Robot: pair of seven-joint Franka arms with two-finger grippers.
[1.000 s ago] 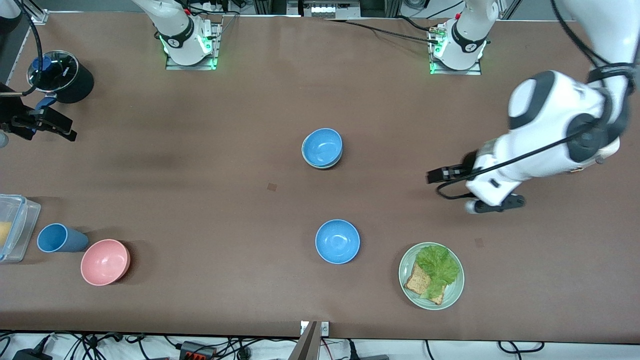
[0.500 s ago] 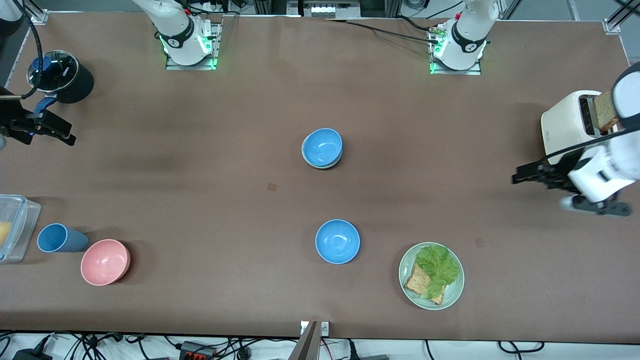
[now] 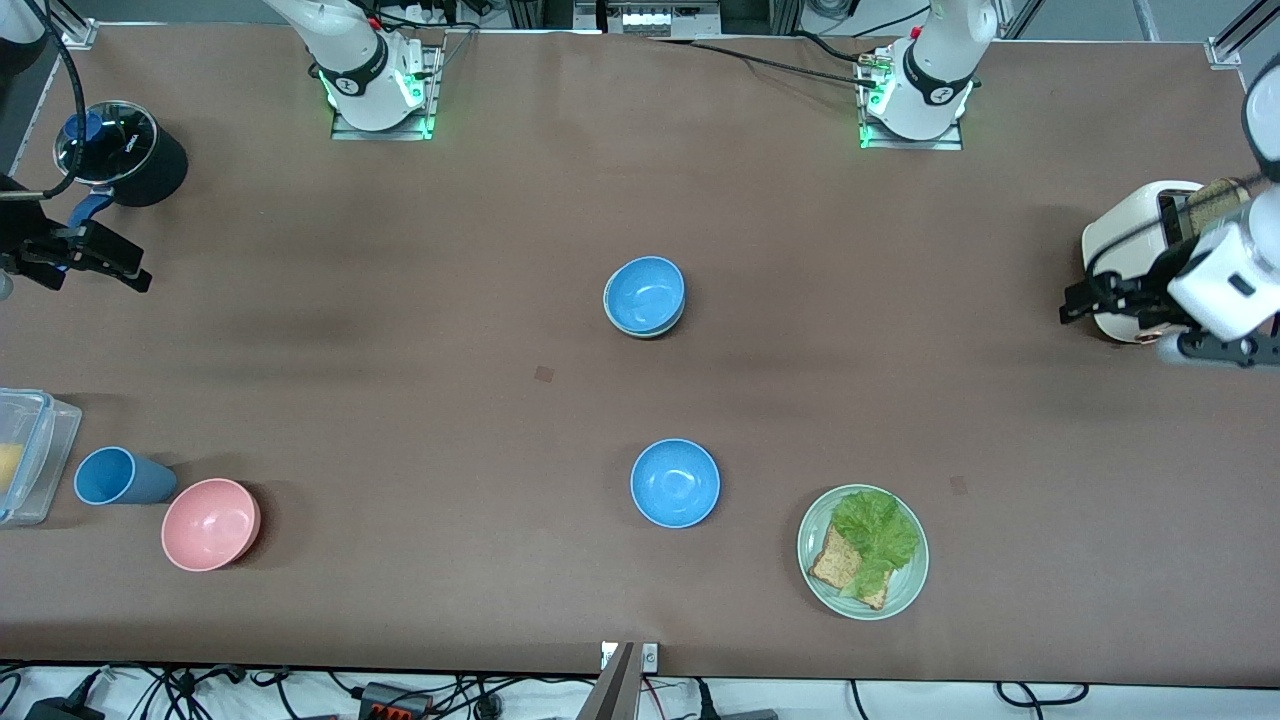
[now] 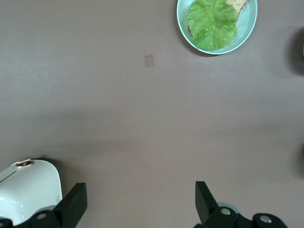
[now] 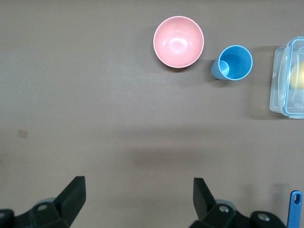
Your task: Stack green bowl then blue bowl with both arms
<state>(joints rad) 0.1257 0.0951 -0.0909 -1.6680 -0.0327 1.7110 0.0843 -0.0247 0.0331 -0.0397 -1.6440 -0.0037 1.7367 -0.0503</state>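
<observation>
My left gripper [image 3: 1075,303] hangs with its fingers spread apart and holding nothing, over the table's edge at the left arm's end, just beside the white toaster [image 3: 1135,255]. My right gripper [image 3: 135,272] is likewise spread apart and empty, over the right arm's end near the black pot [image 3: 125,152]. In mid-table a blue bowl [image 3: 645,293] sits nested in the green bowl [image 3: 640,330], whose rim peeks out beneath it, while a second blue bowl [image 3: 675,483] lies nearer the front camera, beside the plate [image 3: 815,575] of lettuce and bread.
</observation>
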